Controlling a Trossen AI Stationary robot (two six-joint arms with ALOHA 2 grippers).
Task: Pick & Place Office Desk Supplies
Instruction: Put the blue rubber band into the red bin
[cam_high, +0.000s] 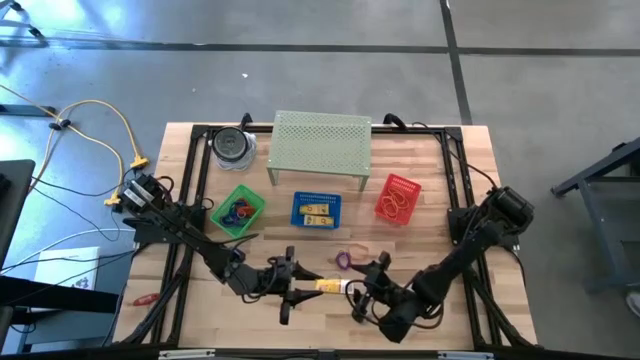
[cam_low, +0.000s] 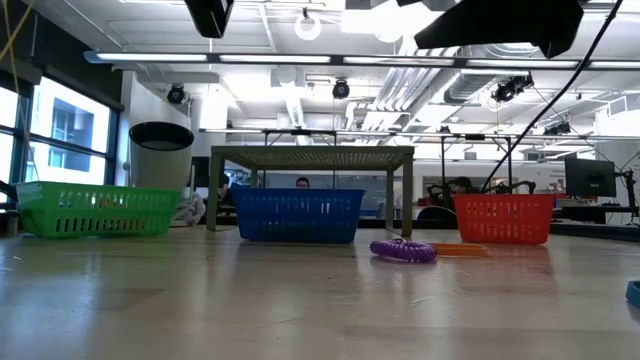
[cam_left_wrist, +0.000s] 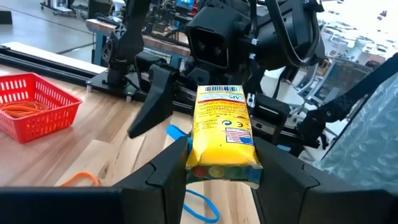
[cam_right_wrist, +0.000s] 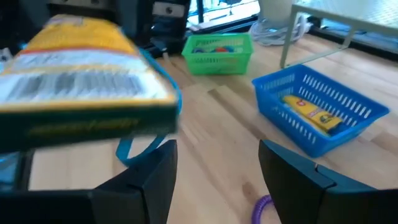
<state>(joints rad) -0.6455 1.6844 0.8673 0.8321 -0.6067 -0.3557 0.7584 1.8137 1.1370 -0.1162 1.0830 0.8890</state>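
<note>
The left gripper, fingers pinching one end of the yellow packet, holds it above the desk, long axis pointing 3 o'clock toward the right gripper, whose fingers are spread.

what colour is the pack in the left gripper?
Yellow, with a white barcode label; the pack in the left gripper shows best in the left wrist view.

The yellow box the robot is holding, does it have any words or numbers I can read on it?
yellow box, held in the left tool: it carries a barcode, lines of small print and a little flag picture, but all of it except the letters APAC is too small and blurred to read.
Same box in the right wrist view: barcode only, blurred.
Nothing else here shows any readable text.
</note>
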